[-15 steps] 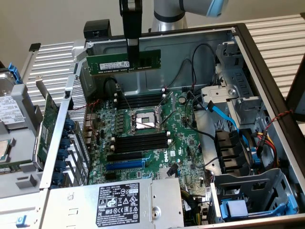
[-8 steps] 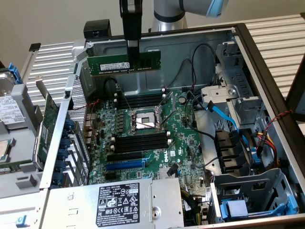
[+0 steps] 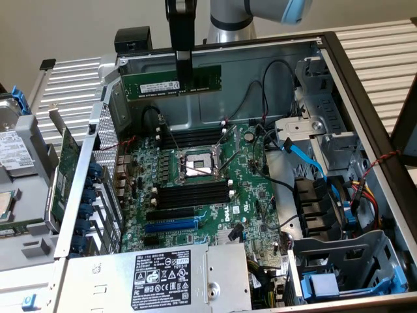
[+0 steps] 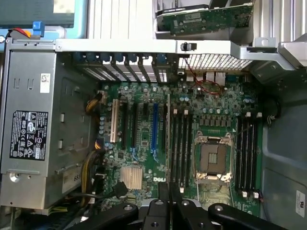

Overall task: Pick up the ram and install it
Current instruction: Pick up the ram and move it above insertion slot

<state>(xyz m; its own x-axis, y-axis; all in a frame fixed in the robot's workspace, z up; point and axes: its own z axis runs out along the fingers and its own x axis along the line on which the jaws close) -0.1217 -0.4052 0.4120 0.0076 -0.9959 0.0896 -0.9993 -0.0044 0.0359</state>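
Jaws pinched on the ram [image 3: 171,83]: gripper [image 3: 183,70] grips its top edge a little toward the exterior view's right of centre, so the longer end overhangs to that view's left. The stick hangs level, long edge horizontal, contacts down, in the air above the open case and well apart from the motherboard [image 3: 195,215]. In the wrist view the gripper [image 4: 169,205] looks straight down and the ram [image 4: 168,143] shows edge-on as a thin strip running parallel to the memory slots [image 4: 181,143], just beside them, not over one. Risks, as judged: the off-centre grip could let the stick pivot under seating force; a small lateral offset would land the edge on a slot wall or an end clip; notch orientation cannot be confirmed here. Clearance: slot banks flank the CPU socket [image 3: 197,166]; black cables [image 3: 251,98] and the case rear wall [image 3: 260,55] crowd the far bank; straight above the board is open.
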